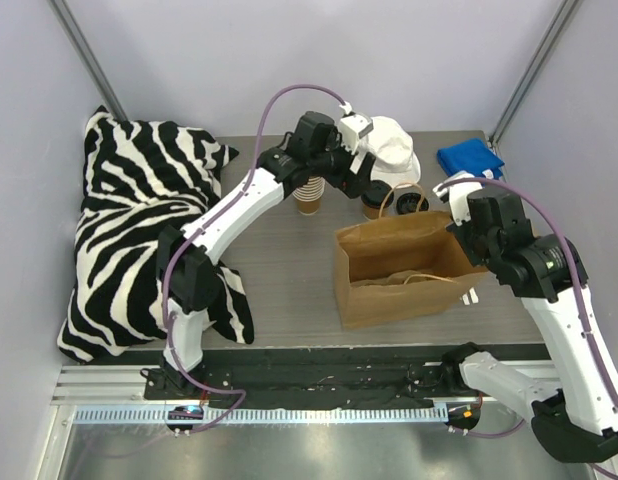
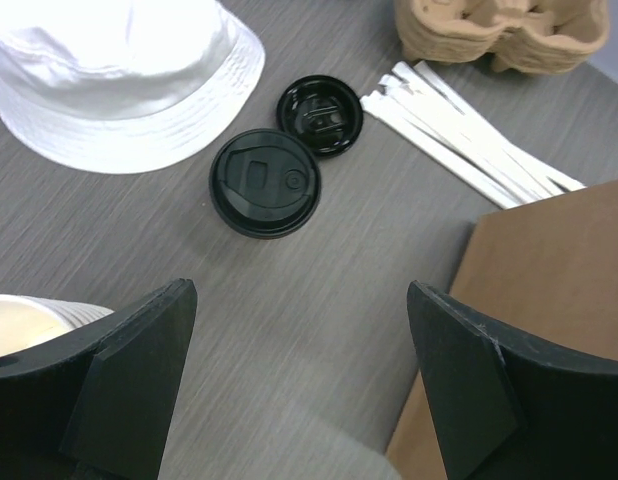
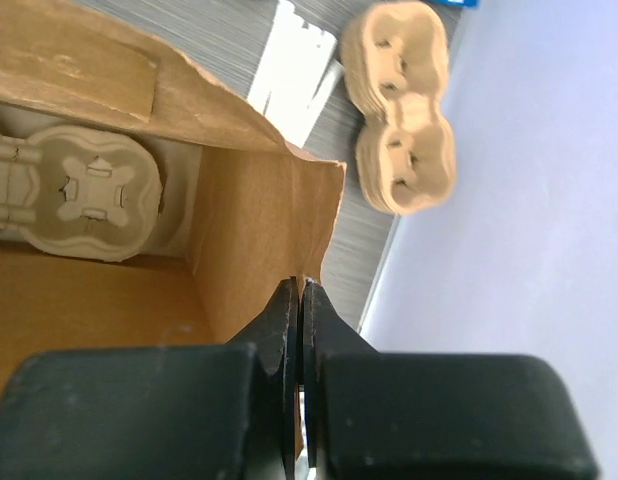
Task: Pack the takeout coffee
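Just ahead of my left gripper (image 2: 301, 300), wide open and empty, the coffee (image 2: 264, 183) stands lid-up on the table (image 2: 319, 262), clear of both fingers. A loose lid (image 2: 320, 115) sits just beyond it, a white hat (image 2: 119, 80) to one side, and stacked cups (image 2: 29, 322) by one finger. My right gripper (image 3: 299, 292) is pinched tight on the rim of the bag (image 3: 259, 230), with one tray (image 3: 74, 190) inside and another (image 3: 404, 110) outside.
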### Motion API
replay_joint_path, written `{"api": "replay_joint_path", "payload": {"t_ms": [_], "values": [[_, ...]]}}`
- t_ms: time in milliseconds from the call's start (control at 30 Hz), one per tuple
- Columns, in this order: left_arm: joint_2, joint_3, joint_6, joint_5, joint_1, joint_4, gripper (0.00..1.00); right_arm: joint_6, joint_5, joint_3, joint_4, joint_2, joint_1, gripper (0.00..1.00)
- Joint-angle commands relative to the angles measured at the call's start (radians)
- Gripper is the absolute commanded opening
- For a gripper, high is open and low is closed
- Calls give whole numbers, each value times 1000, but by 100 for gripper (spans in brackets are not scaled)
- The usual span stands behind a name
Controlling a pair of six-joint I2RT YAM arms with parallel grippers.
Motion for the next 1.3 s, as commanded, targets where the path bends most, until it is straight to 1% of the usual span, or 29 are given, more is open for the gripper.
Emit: {"api": "replay_joint_path", "payload": {"t_ms": [0,167,300,500,667,867,1100,1267], "values": [[42,51,8,-74,-29,83,92,7,66,16,-48,-54,-36,1],[108,68,7,-134,-54,112,97,-4,83,26,-125,-76,-50,1],[154,79,8,-171,-67,146,98,-30,114,-2,-157,-105,-52,1],[236,128,13,-224,-89,150,99,-76,241,-100,-182,-195,-53,1],[257,115,13,-241,-92,208,100,-87,316,-111,-211,-214,-52,1],[291,151,54,-295,-89,219,100,-84,312,-131,-235,-214,-52,1],[329,154,73,-263,-89,254,100,-93,301,-118,-212,-171,-52,1],[377,191,97,-266,-87,258,100,-88,293,-112,-203,-149,-52,1]]}}
